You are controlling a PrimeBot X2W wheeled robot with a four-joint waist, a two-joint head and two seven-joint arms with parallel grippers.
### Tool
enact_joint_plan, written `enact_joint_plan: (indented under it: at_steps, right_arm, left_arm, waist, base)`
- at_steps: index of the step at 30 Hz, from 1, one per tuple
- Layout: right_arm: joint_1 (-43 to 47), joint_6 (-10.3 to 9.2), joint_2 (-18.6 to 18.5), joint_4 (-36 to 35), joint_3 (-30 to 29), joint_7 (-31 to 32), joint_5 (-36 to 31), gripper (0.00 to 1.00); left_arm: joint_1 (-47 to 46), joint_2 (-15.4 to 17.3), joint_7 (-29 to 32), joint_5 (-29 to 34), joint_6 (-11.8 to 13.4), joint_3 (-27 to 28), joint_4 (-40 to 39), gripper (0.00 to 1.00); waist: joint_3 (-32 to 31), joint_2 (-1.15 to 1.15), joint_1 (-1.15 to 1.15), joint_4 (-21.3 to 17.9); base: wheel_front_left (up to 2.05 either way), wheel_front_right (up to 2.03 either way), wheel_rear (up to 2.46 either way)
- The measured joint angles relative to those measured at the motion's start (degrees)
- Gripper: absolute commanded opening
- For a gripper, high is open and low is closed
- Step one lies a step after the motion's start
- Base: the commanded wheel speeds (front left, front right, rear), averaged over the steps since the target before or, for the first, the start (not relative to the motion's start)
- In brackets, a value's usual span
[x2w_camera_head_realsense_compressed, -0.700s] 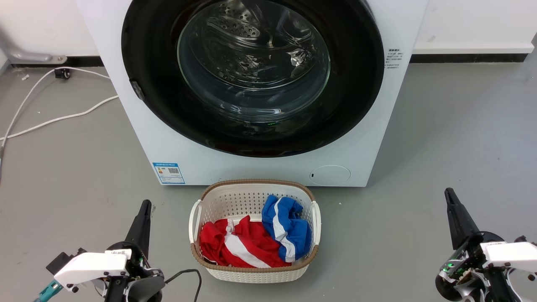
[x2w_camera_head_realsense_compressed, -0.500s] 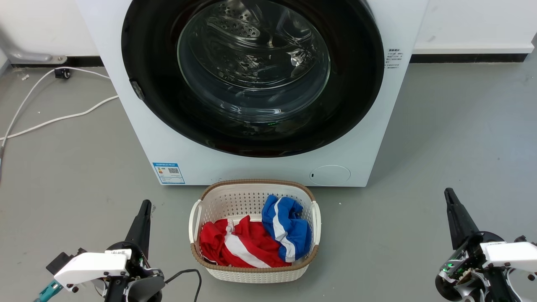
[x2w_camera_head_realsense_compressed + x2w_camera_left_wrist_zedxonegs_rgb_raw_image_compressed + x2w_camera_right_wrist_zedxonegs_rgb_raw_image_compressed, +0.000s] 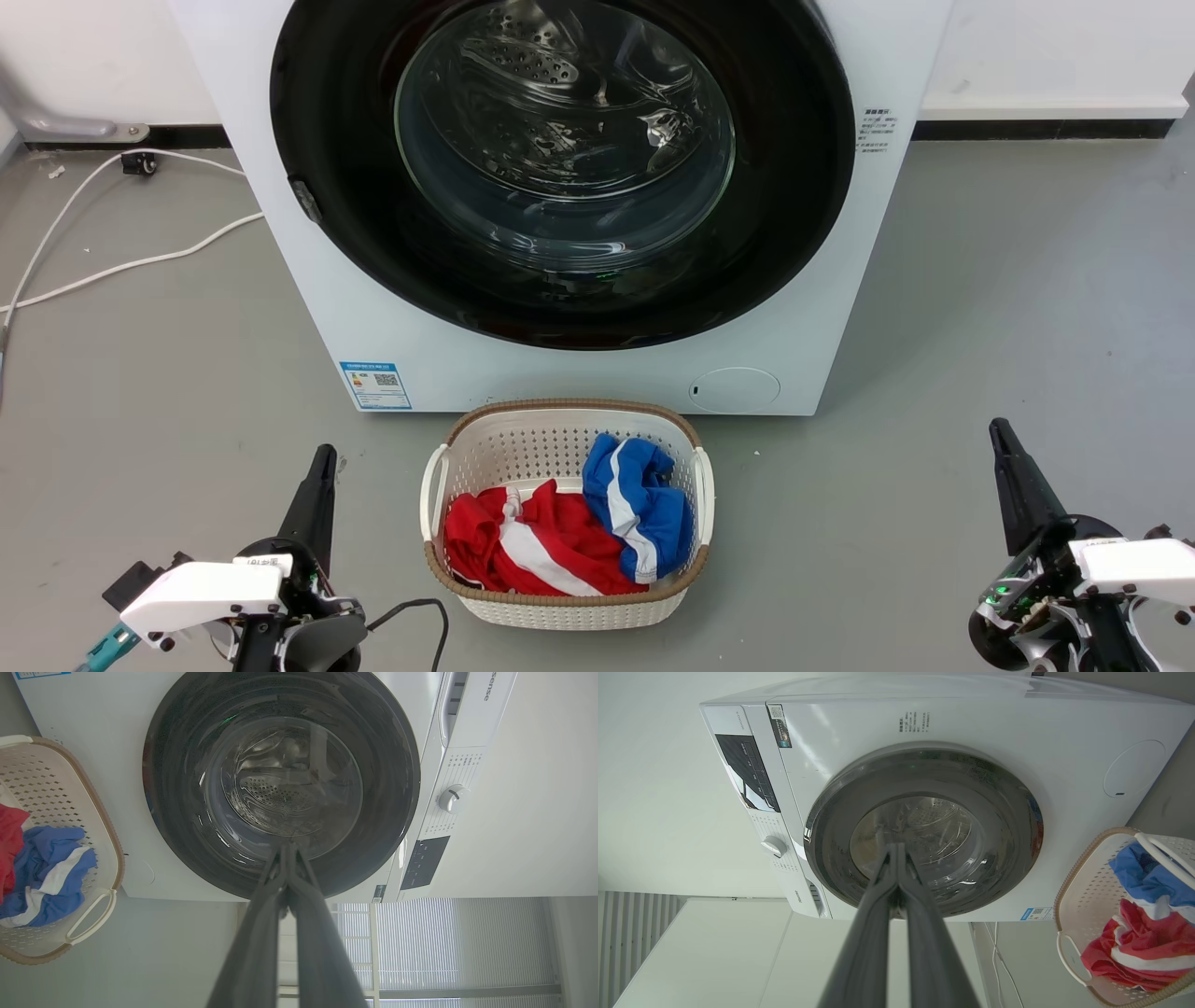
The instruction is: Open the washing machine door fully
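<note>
The washing machine door [image 3: 563, 168], upper centre, is closed: probably heavy, rigid, glossy-slick, best hooked at its left-edge catch [image 3: 305, 198]. In the lower corners, left gripper [image 3: 323, 457] and right gripper [image 3: 997, 429]: fingers pinched together, empty.

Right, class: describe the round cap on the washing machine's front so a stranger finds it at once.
Find the big white washing machine and look below its glossy black door, just above the laundry basket. The cap sits right of centre; unlike the blue sticker at left, it is plain white and round.
</note>
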Motion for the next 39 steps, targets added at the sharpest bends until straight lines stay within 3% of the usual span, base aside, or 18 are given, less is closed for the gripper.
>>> enact_joint_plan:
  at_steps: [11, 12, 27, 39]
  right_arm:
    - [0.0, 0.0, 0.0, 0.0, -0.1, 0.0, 0.0, 0.0]
    - [0.1, 0.0, 0.1, 0.2, -0.1, 0.0, 0.0, 1.0]
    - [2.6, -0.02, 0.1, -1.3, 1.0, -3.4, -2.6, 1.0]
    - [2.6, -0.02, -1.5, -3.2, 2.4, -6.6, -17.2, 1.0]
  left_arm:
    - [0.0, 0.0, 0.0, 0.0, 0.0, 0.0, 0.0, 0.0]
    - [0.1, 0.0, 0.0, 0.0, 0.0, 0.0, 0.2, 1.0]
    - [1.0, -0.1, -3.7, 2.3, 0.0, -4.8, -0.9, 1.0]
    - [0.5, -0.1, -6.6, 19.4, 0.0, -6.1, -3.7, 1.0]
  waist:
    - [0.0, 0.0, 0.0, 0.0]
    - [0.0, 0.0, 0.0, 0.0]
    - [0.1, 0.0, 0.0, -0.2]
    - [0.3, 0.0, 0.0, -0.6]
  base:
    - [0.0, 0.0, 0.0]
    - [0.0, 0.0, 0.0]
    - [0.0, 0.0, 0.0]
    - [0.0, 0.0, 0.0]
